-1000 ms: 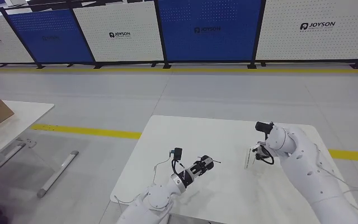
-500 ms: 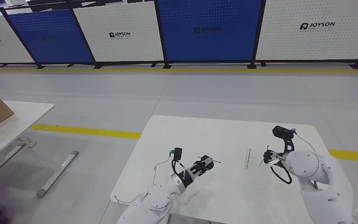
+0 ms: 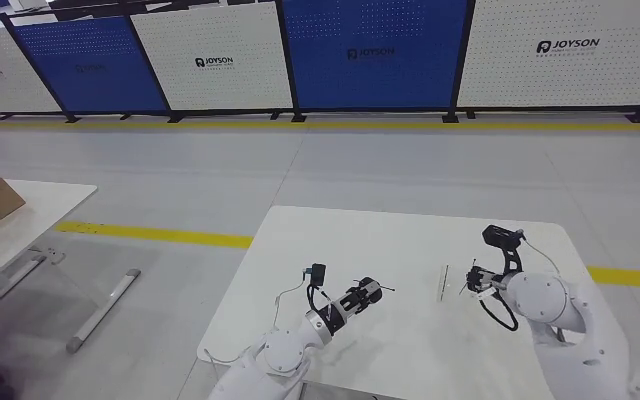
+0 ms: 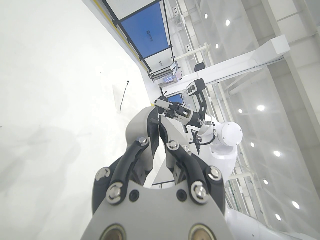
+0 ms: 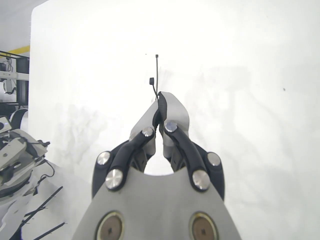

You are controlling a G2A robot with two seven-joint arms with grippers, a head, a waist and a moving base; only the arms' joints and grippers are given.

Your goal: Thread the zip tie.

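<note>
Right wrist view, nearest first: finds the right gripper [image 5: 159,99] pinched fully shut on a thin black zip tie [image 5: 151,81], with only a short stub and its square head poking past the fingertips. Just beyond those tips, flat on the white table [image 5: 225,38]: a second tie [image 5: 157,71], straight, head at the far end, apart from the gripper.

Farther out, well apart from the right gripper across the table, per the top view: left gripper [image 3: 368,292], likewise closed, with a thin dark sliver past its tip, too small to name. Backed up by the left wrist view: pads [image 4: 153,128] pressed together, nothing readable between them.

Judged early in the job: grasp done, threading not. No loop anywhere, no tail through any head. Left to do, most likely: bring the two grippers together, line a tail up with the head's slot, push it through, pull snug.
</note>
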